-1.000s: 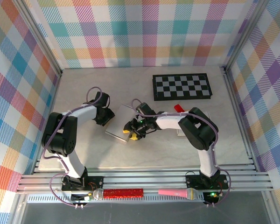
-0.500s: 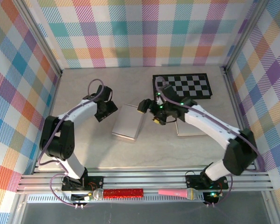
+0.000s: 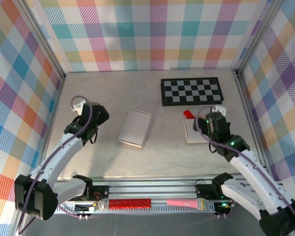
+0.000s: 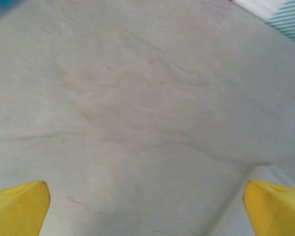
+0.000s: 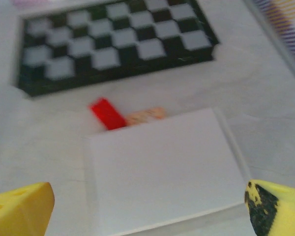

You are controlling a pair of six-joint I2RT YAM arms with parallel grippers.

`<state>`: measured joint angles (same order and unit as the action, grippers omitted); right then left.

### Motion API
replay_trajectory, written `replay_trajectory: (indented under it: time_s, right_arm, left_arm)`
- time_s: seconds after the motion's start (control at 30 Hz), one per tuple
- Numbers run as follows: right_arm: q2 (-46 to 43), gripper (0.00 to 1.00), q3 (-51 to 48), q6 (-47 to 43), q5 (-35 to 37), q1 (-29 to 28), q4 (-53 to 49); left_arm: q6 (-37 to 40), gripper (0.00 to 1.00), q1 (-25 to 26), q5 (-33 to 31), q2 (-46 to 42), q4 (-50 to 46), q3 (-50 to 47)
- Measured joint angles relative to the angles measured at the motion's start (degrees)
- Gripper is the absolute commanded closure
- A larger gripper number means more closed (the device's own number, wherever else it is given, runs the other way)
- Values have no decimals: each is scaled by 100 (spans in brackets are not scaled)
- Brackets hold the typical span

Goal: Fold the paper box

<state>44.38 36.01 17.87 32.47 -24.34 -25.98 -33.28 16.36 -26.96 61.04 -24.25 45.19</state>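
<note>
Paper box (image 3: 134, 128): flat on tabletop (image 3: 113, 93), between the pincers, touching neither.
Left pincer (image 4: 147, 209): wide, empty.
Right pincer (image 5: 148, 209): wide, empty, above white card (image 5: 164, 167).

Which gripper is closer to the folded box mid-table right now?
Left. The left gripper sits open just left of the box; the right gripper is farther off to its right, open by the other white sheet.

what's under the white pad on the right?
At the far edge of the white pad, a red block and an orange piece poke out; anything further underneath is covered.
</note>
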Motion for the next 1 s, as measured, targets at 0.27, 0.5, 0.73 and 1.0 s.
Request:
replay_trajectory:
  time_s: [0.27,0.5,0.73,1.0]
  right_arm:
    - [542,1,-1886,-1193,-470,1154,2647]
    - [2667,1,-1832,-1285,-1521,1917,5007]
    - [4266,1,-1451,-1412,-2361,2343,6874]
    - [4323,1,-1598,-1410,-2492,2363,7519]
  left_arm:
    - [1510,0,-186,-562,-468,1377,-1668]
    - [2223,0,-538,-352,927,3053,-1759]
    - [2715,0,-826,243,2194,4669,-1705]
    - [3086,0,-1130,946,2872,6752,-2299]
